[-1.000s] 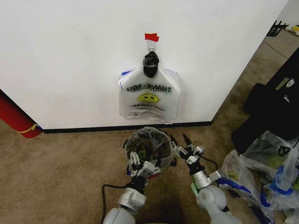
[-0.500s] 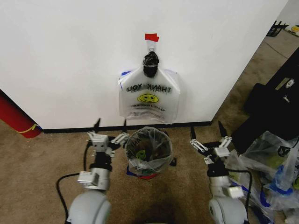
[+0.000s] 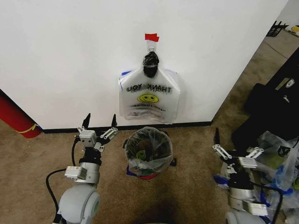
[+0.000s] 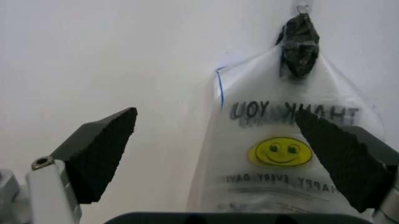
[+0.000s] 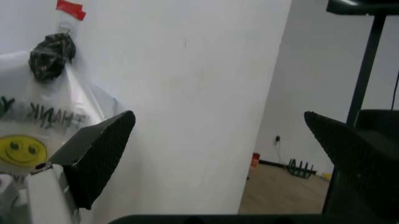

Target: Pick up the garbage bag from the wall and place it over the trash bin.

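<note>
Both arms have swung out from the rim of the trash bin point(image 3: 149, 150) since a second ago: the left gripper point(image 3: 98, 127) now stands off to the bin's left and the right gripper point(image 3: 236, 150) well out to its right, close to the heaped clear bags point(image 3: 275, 172). Both have their jaws spread wide and hold nothing. The bin sits on the carpet point(image 3: 42, 158) just in front of the wall, with a clear liner already draped over its rim (so one bag seems placed). The garbage bag point(image 3: 148, 95) hangs flat on the wall directly above the bin, gathered under a black knot point(image 3: 150, 64) on a hook point(image 3: 151, 45) below a red tape tab point(image 3: 151, 37). By my reading the step in hand is drawing the arms back after fitting the liner. The film is thin, so pinching near the gathered top and lifting up off the hook, rather than pulling outward, should avoid tearing.
</note>
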Controlling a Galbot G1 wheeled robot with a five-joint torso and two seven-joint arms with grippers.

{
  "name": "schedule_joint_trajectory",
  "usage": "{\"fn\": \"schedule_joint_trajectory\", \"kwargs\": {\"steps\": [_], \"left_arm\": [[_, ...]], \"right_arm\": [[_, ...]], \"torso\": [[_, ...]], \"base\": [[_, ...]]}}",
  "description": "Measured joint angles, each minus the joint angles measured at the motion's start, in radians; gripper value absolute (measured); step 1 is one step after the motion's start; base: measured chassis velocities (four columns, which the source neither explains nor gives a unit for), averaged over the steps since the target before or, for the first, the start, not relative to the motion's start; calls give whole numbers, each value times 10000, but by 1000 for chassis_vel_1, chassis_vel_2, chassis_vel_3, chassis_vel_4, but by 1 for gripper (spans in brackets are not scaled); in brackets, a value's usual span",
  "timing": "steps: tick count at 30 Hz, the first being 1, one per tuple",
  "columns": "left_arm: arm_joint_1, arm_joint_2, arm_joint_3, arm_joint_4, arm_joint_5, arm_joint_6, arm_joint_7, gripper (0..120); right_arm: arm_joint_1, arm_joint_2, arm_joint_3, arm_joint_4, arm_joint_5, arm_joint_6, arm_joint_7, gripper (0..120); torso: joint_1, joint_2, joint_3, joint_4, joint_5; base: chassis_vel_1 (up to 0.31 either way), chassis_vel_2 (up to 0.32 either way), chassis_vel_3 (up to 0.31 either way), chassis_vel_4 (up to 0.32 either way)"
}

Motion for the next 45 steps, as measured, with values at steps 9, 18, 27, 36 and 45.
{"fn": "schedule_joint_trajectory", "kwargs": {"steps": [9,18,27,36,45], "left_arm": [[31,-215,374,-156,212,-46,-46,100],[182,-39,443,-334,261,-59,-41,100],[217,156,612,-261,270,-45,-92,100],[125,87,1021,-118,400,-31,-155,100],[126,205,1011,-84,380,-85,-237,100]], "right_arm": [[-639,-17,-168,33,299,548,-158,100],[-613,-25,-98,-56,40,1230,-444,100],[-153,-31,-595,-160,-1619,612,1977,100],[-541,-36,-485,-14,-2248,438,1976,100],[-732,-36,-459,28,-2021,508,1732,100]], "torso": [[0,0,0,-1,1],[0,0,0,0,1],[0,0,0,1,1],[0,0,0,-1,0],[0,0,0,0,1]], "base": [[0,0,0,0],[0,0,0,0],[0,0,0,0],[0,0,0,0],[0,0,0,0]]}}
